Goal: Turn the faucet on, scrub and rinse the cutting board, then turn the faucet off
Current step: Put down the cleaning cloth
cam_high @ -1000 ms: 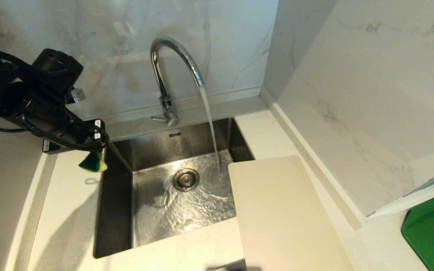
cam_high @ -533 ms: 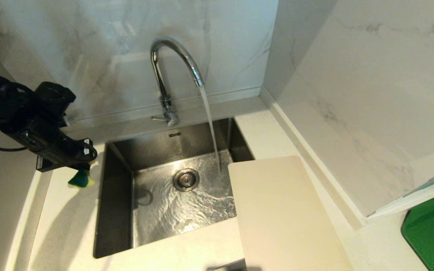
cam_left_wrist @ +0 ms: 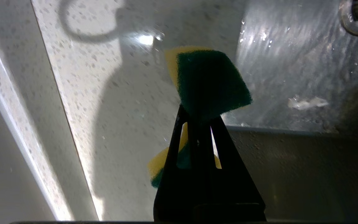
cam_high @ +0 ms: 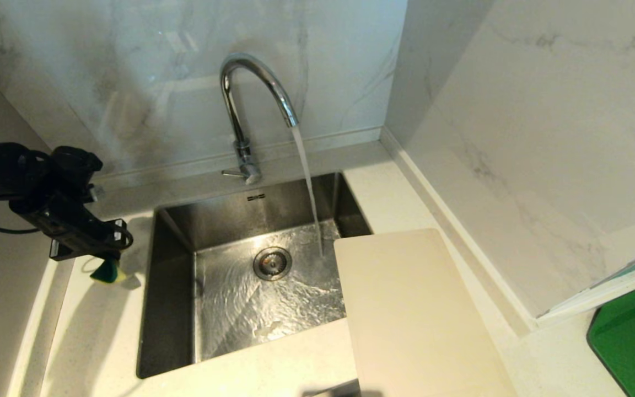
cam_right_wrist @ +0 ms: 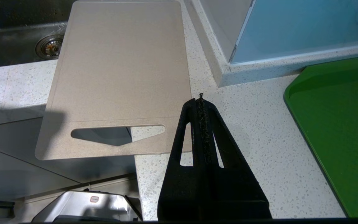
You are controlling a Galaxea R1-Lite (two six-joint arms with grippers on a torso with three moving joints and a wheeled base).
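Two arms are fitted; only the left one shows in the head view. The left tool point(cam_high: 109, 259) sits at 9 o'clock in that view, above the table point(cam_high: 97, 336) just left of the sink point(cam_high: 166, 309), its fingers clamped on a green-and-yellow sponge point(cam_high: 106, 272). In the left wrist view the sponge point(cam_left_wrist: 208, 82) protrudes past the fingertips, green face toward the camera, with the sink's wet floor beyond it.

The faucet point(cam_high: 251, 88) stands at 12 o'clock behind the sink, spout arched toward the basin. Water point(cam_high: 307, 187) runs from the spout and lands on the sink floor just beside the far edge of the cutting board point(cam_high: 411, 320). The drain point(cam_high: 272, 263) lies near the centre of the basin.

The cutting board lies flat at 5 o'clock, its left part overhanging the sink's right side its near end jutting partly past the table's front edge and the rest on the table. In the right wrist view its slot handle point(cam_right_wrist: 117, 133) is at the near short edge.

The right tool point(cam_right_wrist: 201, 102) is closed and empty, above the table between the cutting board and a green board point(cam_right_wrist: 337, 124).
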